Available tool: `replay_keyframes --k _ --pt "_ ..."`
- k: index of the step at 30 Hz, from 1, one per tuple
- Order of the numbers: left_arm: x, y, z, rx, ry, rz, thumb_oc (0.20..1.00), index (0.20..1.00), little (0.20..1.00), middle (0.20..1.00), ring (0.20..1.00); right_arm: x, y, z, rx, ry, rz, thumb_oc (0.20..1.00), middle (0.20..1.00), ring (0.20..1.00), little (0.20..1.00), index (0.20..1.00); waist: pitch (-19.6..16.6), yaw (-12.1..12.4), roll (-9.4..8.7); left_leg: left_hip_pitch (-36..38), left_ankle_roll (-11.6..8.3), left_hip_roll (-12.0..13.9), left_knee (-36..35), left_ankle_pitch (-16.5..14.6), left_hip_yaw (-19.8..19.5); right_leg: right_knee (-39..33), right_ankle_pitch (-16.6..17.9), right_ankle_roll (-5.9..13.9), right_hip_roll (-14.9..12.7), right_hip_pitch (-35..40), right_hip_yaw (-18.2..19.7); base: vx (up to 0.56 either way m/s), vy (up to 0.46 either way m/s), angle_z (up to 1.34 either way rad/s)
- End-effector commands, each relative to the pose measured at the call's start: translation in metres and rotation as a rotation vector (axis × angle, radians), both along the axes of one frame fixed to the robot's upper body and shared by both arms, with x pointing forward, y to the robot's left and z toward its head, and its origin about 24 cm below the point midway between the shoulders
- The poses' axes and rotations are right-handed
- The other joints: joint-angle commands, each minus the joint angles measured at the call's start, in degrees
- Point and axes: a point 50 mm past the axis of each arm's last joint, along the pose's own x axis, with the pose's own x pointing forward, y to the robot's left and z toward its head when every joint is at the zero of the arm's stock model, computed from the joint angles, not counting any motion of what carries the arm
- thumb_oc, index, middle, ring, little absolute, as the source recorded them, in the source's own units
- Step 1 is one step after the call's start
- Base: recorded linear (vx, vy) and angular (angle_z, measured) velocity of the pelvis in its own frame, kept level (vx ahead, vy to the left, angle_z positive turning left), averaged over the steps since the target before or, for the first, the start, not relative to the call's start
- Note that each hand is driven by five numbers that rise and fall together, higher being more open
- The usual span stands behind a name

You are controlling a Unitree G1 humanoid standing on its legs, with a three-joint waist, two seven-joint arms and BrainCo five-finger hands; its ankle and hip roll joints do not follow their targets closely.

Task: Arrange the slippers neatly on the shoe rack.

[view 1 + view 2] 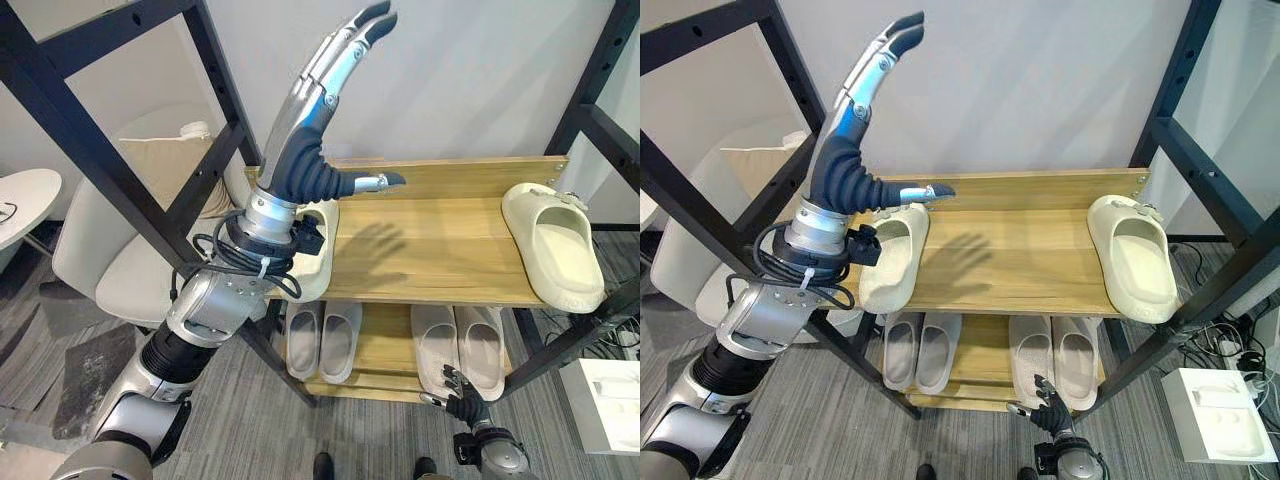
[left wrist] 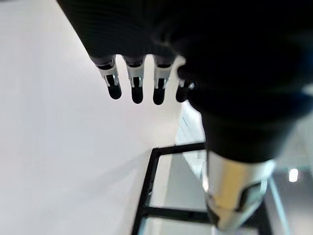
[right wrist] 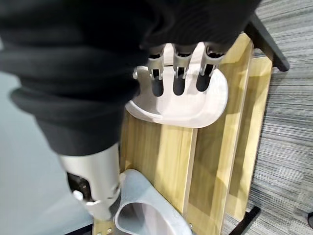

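Note:
The wooden shoe rack has two shelves. On the top shelf one cream slipper lies at the right end. Another cream slipper lies at the left end, partly behind my left arm. My left hand is raised high above the top shelf, open, with straight fingers and nothing in it. Two pale pairs sit on the lower shelf. My right hand hangs low in front of the lower shelf, open, its fingers pointing at a pale slipper.
Black frame posts slant across both sides of the rack. A chair with a cream cushion stands left of it, with a white round table further left. A white box lies on the carpet at the right.

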Motion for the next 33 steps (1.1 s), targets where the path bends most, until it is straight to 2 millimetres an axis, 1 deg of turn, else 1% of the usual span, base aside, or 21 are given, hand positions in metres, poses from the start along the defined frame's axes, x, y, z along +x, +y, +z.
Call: replay_keyframes --k 1,2,3,4,5,6,9,10,11,13,16,17,18,19,22,23,27,28,31,32,33 --pt "0.014 0.012 0.023 0.037 -0.124 0.16 1.0 1.0 1.0 1.0 1.0 0.015 0.007 0.018 0.014 -0.112 0.045 1.0 1.0 1.0 1.0 1.0 -0.2 -0.3 -2.52 1.1 -1.43 -2.8 -0.5 -3.6 -0.8 0.3 -5.7 0.86 1.1 2.1 -0.7 0.0 0.0 0.0" --pt "0.018 0.017 0.022 0.083 -0.147 0.236 1.0 1.0 1.0 1.0 1.0 0.014 0.006 0.018 0.013 -0.112 0.047 1.0 1.0 1.0 1.0 1.0 -0.2 -0.3 -2.55 1.1 -1.41 -2.8 -0.5 -3.7 -0.8 0.3 -5.7 0.9 1.1 2.0 -0.6 0.0 0.0 0.0" --pt "0.018 0.017 0.021 0.084 -0.148 0.237 1.0 1.0 1.0 1.0 1.0 0.014 0.007 0.018 0.013 -0.112 0.047 1.0 1.0 1.0 1.0 1.0 -0.2 -0.3 -2.56 1.1 -1.41 -2.8 -0.5 -3.7 -0.8 0.3 -5.7 0.9 1.1 2.0 -0.6 0.0 0.0 0.0" --pt "0.02 0.02 0.02 0.104 -0.158 0.279 1.0 1.0 1.0 1.0 1.0 0.014 0.006 0.018 0.01 -0.112 0.05 1.0 1.0 1.0 1.0 1.0 -0.2 -0.4 -2.57 1.1 -1.4 -2.8 -0.5 -3.8 -0.8 0.3 -5.7 0.87 1.2 2.1 -0.6 0.0 0.0 0.0" --pt "0.025 0.027 0.017 0.151 -0.167 0.359 1.0 1.0 1.0 1.0 1.0 0.013 0.004 0.019 0.003 -0.113 0.048 1.0 1.0 1.0 1.0 1.0 -0.1 -0.4 -2.58 1.1 -1.39 -2.8 -0.5 -3.9 -0.8 0.3 -5.8 0.83 1.2 2.0 -0.5 0.0 0.0 0.0" --pt "0.025 0.027 0.017 0.151 -0.167 0.36 1.0 1.0 1.0 1.0 1.0 0.013 0.004 0.019 0.003 -0.112 0.049 1.0 1.0 1.0 1.0 1.0 -0.1 -0.4 -2.59 1.1 -1.4 -2.8 -0.5 -3.9 -0.8 0.3 -5.8 0.83 1.2 2.1 -0.5 0.0 0.0 0.0" --pt "0.032 0.039 0.01 0.21 -0.157 0.465 1.0 1.0 1.0 1.0 1.0 0.015 0.003 0.021 0.001 -0.122 0.051 1.0 1.0 1.0 1.0 1.0 0.0 -0.5 -2.58 1.2 -1.4 -2.7 -0.5 -4.0 -0.7 0.3 -5.9 0.8 1.3 1.9 -0.3 0.0 0.0 0.0" --pt "0.038 0.049 0.005 0.242 -0.139 0.535 1.0 1.0 1.0 1.0 1.0 0.016 0.001 0.023 -0.007 -0.127 0.055 1.0 1.0 1.0 1.0 1.0 0.0 -0.6 -2.59 1.3 -1.43 -2.7 -0.5 -4.0 -0.6 0.3 -6.0 0.73 1.4 1.9 -0.1 0.0 0.0 0.0" --pt "0.038 0.049 0.005 0.242 -0.139 0.536 1.0 1.0 1.0 1.0 1.0 0.015 0.001 0.023 -0.008 -0.127 0.057 1.0 1.0 1.0 1.0 1.0 0.0 -0.7 -2.57 1.3 -1.43 -2.7 -0.5 -4.0 -0.5 0.3 -6.0 0.73 1.4 2.0 -0.1 0.01 -0.009 -0.03" --pt "0.045 0.064 -0.004 0.276 -0.103 0.627 1.0 1.0 1.0 1.0 1.0 0.017 0.0 0.025 -0.013 -0.135 0.063 1.0 1.0 1.0 1.0 1.0 0.1 -0.8 -2.62 1.4 -1.47 -2.6 -0.5 -4.0 -0.3 0.4 -6.1 0.6 1.5 1.9 0.1 0.01 -0.009 -0.04" --pt "0.049 0.082 -0.015 0.316 -0.061 0.723 1.0 1.0 1.0 1.0 1.0 0.02 0.0 0.026 -0.007 -0.141 0.063 1.0 1.0 1.0 1.0 1.0 0.4 -1.1 -2.67 1.5 -1.54 -2.4 -0.5 -4.0 0.0 0.4 -6.3 0.47 1.6 2.0 0.4 0.0 -0.006 -0.05" --pt "0.052 0.09 -0.022 0.342 -0.025 0.763 1.0 1.0 1.0 1.0 1.0 0.02 0.0 0.026 -0.003 -0.137 0.059 1.0 1.0 1.0 1.0 1.0 0.5 -1.3 -2.69 1.6 -1.51 -2.3 -0.5 -4.0 0.2 0.4 -6.3 0.42 1.6 2.0 0.5 0.0 -0.002 -0.09" --pt "0.052 0.09 -0.022 0.343 -0.025 0.764 1.0 1.0 1.0 1.0 1.0 0.02 0.0 0.026 -0.003 -0.136 0.059 1.0 1.0 1.0 1.0 1.0 0.5 -1.3 -2.7 1.6 -1.51 -2.3 -0.5 -4.0 0.2 0.4 -6.3 0.42 1.6 2.0 0.5 0.0 0.001 -0.06" --pt "0.055 0.096 -0.025 0.36 -0.003 0.795 1.0 1.0 1.0 1.0 1.0 0.02 -0.001 0.026 -0.003 -0.136 0.061 1.0 1.0 1.0 1.0 1.0 0.7 -1.5 -2.82 1.6 -1.45 -2.3 -0.5 -4.1 0.3 0.6 -6.3 0.37 1.7 2.0 0.6 0.0 0.0 0.0" --pt "0.057 0.099 -0.027 0.369 0.008 0.808 1.0 1.0 1.0 1.0 1.0 0.02 -0.001 0.026 -0.004 -0.133 0.061 1.0 1.0 1.0 1.0 1.0 0.7 -1.6 -2.83 1.7 -1.43 -2.3 -0.5 -4.1 0.4 0.6 -6.3 0.36 1.7 2.0 0.6 0.0 0.0 0.0" --pt "0.062 0.104 -0.033 0.396 0.041 0.841 1.0 1.0 1.0 1.0 1.0 0.019 -0.003 0.027 -0.012 -0.132 0.064 1.0 1.0 1.0 1.0 1.0 0.9 -1.9 -2.89 1.7 -1.39 -2.3 -0.5 -4.2 0.5 0.6 -6.3 0.33 1.7 2.0 0.8 0.0 0.0 0.0" --pt "0.069 0.118 -0.045 0.448 0.11 0.905 1.0 1.0 1.0 1.0 1.0 0.018 -0.004 0.027 -0.01 -0.127 0.073 1.0 1.0 1.0 1.0 1.0 1.2 -2.6 -2.94 1.6 -1.24 -2.2 -0.5 -4.3 0.8 0.7 -6.2 0.42 1.7 1.6 1.2 0.0 0.0 0.0" --pt "0.07 0.118 -0.045 0.448 0.109 0.905 1.0 1.0 1.0 1.0 1.0 0.018 -0.004 0.027 -0.01 -0.127 0.073 1.0 1.0 1.0 1.0 1.0 1.2 -2.6 -2.96 1.6 -1.24 -2.2 -0.5 -4.3 0.9 0.7 -6.2 0.43 1.7 1.6 1.2 0.01 0.012 -0.05" --pt "0.073 0.119 -0.052 0.457 0.139 0.913 1.0 1.0 1.0 1.0 1.0 0.017 -0.001 0.025 -0.004 -0.122 0.076 1.0 1.0 1.0 1.0 1.0 1.4 -2.8 -3.01 1.5 -1.17 -2.4 -0.5 -4.3 1.2 0.7 -6.1 0.46 1.6 1.4 1.4 0.01 0.012 -0.08" --pt "0.074 0.121 -0.058 0.454 0.164 0.918 1.0 1.0 1.0 1.0 1.0 0.017 -0.001 0.025 -0.002 -0.121 0.075 1.0 1.0 1.0 1.0 1.0 1.6 -3.0 -3.06 1.5 -1.1 -2.4 -0.5 -4.3 1.3 0.7 -6.1 0.47 1.6 1.3 1.6 0.0 0.0 0.0" --pt "0.074 0.121 -0.058 0.454 0.165 0.918 1.0 1.0 1.0 1.0 1.0 0.017 -0.001 0.025 -0.003 -0.121 0.075 1.0 1.0 1.0 1.0 1.0 1.5 -3.0 -3.04 1.5 -1.1 -2.4 -0.5 -4.3 1.3 0.7 -6.1 0.47 1.6 1.3 1.7 0.0 0.0 0.0"
